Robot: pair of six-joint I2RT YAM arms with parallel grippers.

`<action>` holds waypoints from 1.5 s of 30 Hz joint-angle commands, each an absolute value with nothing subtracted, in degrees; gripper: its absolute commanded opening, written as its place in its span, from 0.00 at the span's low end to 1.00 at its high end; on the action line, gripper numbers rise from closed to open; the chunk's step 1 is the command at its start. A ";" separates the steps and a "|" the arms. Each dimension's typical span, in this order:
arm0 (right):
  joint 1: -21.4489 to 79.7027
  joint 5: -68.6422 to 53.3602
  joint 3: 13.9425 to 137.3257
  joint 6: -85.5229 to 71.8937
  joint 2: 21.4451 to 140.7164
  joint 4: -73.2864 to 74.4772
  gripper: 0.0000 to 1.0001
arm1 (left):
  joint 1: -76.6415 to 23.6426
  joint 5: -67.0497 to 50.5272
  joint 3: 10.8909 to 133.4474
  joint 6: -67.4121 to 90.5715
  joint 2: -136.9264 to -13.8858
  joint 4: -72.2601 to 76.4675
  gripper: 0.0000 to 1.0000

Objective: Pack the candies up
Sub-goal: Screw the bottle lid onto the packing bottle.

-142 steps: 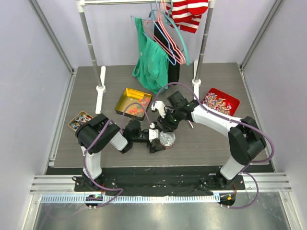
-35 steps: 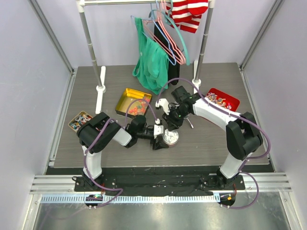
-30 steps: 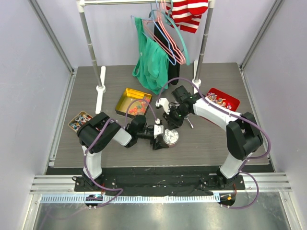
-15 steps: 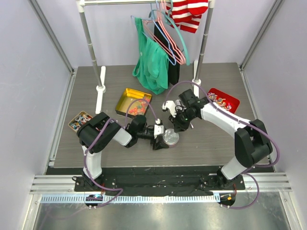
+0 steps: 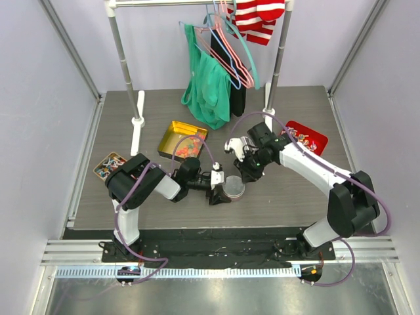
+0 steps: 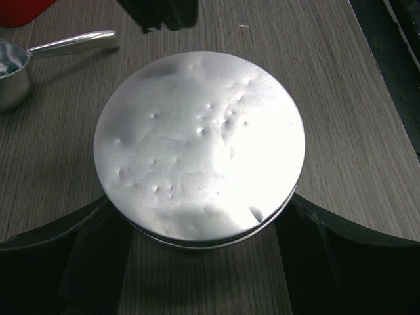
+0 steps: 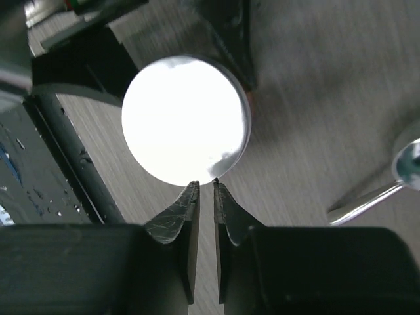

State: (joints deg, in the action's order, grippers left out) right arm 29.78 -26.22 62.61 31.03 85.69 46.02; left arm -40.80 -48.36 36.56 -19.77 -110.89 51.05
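My left claw (image 6: 200, 213) is pinching the round tin (image 6: 200, 141), with one finger against each side of its wall. The tin is closed, and its dented silver top fills the middle of the left wrist view. It stands on the table (image 5: 289, 197) close to the near edge, about midway along it. The left arm lies low: the elbow is folded back over its base and the forearm runs nearly flat to the right, so the claw meets the tin from the left.

My right claw (image 7: 205, 186) is pressed almost together, with only a thin slit between the fingertips and nothing in it. In the right wrist view the tips sit just at the rim of the round tin. I cannot tell whether they touch it. The right arm rises from its base near the near right corner, bends at the elbow and reaches left toward the middle of the table, with the wrist tipped down just behind the tin.

Some of the candies (image 5: 186, 147) I can see lie in the gold tin (image 5: 172, 133), which is left of centre and farther back than the round tin, apart from both claws. A metal scoop (image 6: 39, 56) rests on the table just beyond the round tin. Something small shows in its bowl, but I cannot make out what.
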 commanded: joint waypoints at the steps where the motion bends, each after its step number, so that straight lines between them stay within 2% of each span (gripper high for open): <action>1: 29.88 -27.76 69.42 29.18 88.67 43.33 0.20 | -40.52 -45.18 37.09 -22.24 -110.65 48.25 0.61; 7: 29.79 -31.19 74.61 29.00 96.14 42.71 0.26 | -40.60 -45.35 37.18 -22.50 -110.57 47.81 0.61; 18: 29.88 -35.51 76.64 29.44 101.60 43.07 0.28 | -40.61 -45.44 37.44 -22.59 -110.57 47.28 0.60; 30: 29.88 -34.11 71.82 31.55 97.65 46.93 0.20 | -40.60 -45.26 37.97 -22.85 -110.48 46.05 0.58; 45: 29.71 -30.59 62.41 31.20 87.28 49.57 0.18 | -40.52 -45.18 38.23 -22.76 -110.57 45.18 0.55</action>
